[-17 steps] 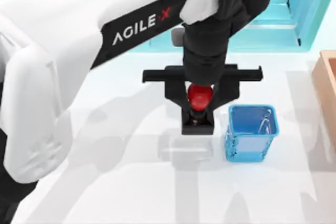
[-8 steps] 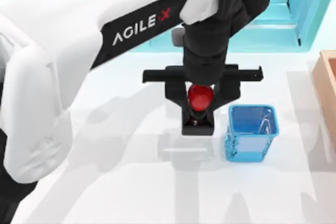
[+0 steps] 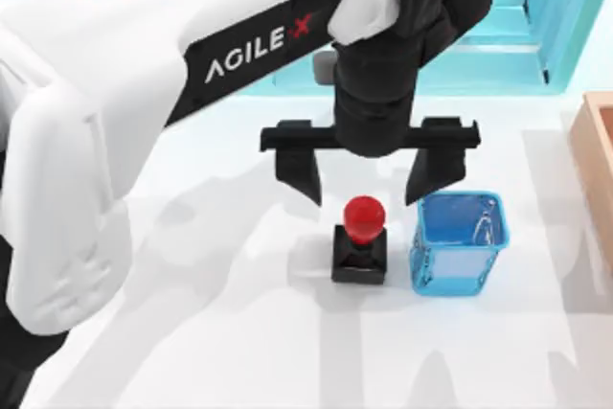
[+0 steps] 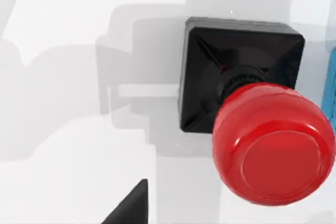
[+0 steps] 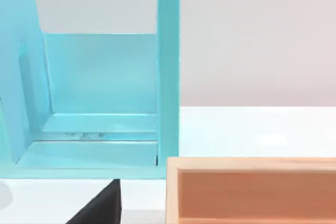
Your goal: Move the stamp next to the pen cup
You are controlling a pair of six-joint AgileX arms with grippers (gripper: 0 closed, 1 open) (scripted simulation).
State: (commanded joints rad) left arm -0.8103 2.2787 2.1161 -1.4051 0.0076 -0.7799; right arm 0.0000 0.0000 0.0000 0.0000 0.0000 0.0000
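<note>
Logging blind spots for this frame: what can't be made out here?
- Top view: the table behind the left arm is hidden by it.
- Top view: the wooden box is cut by the right edge.
- Left wrist view: the pen cup is a sliver at the edge, beside the stamp.
- Right wrist view: the shelf unit is cut off.

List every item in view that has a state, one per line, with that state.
stamp: upright on the table, red knob up, released, just left of the pen cup with a slight gap.
pen cup: upright, open side up.
left gripper: open, above the stamp, touching nothing.
shelf unit: standing at the back of the table, open front.
wooden box: open side up, at the table's right edge.
</note>
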